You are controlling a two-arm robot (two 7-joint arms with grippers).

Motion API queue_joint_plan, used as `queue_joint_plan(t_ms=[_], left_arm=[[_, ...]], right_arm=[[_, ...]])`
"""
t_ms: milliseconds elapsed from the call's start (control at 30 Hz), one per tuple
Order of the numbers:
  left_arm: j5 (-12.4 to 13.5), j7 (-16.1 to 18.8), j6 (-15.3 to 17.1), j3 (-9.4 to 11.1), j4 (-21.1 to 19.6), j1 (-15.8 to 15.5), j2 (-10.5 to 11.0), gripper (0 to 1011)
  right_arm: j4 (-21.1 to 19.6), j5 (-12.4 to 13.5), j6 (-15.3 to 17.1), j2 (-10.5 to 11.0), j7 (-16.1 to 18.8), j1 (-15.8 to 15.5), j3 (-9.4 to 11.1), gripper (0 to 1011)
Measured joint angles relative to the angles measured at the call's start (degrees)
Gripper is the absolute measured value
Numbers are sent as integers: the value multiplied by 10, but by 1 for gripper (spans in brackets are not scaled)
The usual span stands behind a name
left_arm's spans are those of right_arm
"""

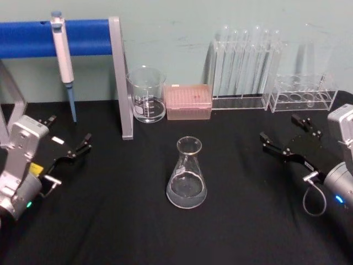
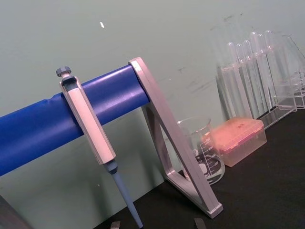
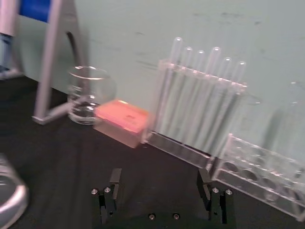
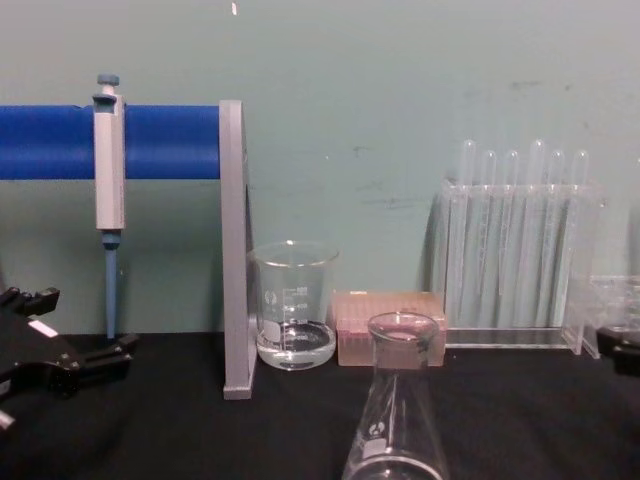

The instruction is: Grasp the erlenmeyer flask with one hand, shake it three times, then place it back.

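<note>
Black worktop (image 1: 110, 232) carries the flask (image 1: 186, 179) upright at centre, between left gripper (image 1: 69, 134) and right gripper (image 1: 279, 128). Both jaws gape empty, flanking it, probably so either can reach.

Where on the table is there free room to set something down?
Free: the cloth between the left gripper and the flask, between the flask and the right gripper, and the front strip before the flask. Crowded: the back row along the wall, with stand, beaker, pink box and tube racks.
</note>
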Motion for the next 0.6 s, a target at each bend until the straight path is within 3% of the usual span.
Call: queue_joint_plan(t_ms=[133,300,600], left_arm=[[0,0,0,0,0,0,0,1001],[0,0,0,0,0,0,0,1001],[0,0,0,0,0,0,0,1001]], right_arm=[[-12,31,4,7,49,-8,7,1000],[-20,51,6,13,96,-15,8,1000],[-29,61,15,12,154,-18,0,1000]])
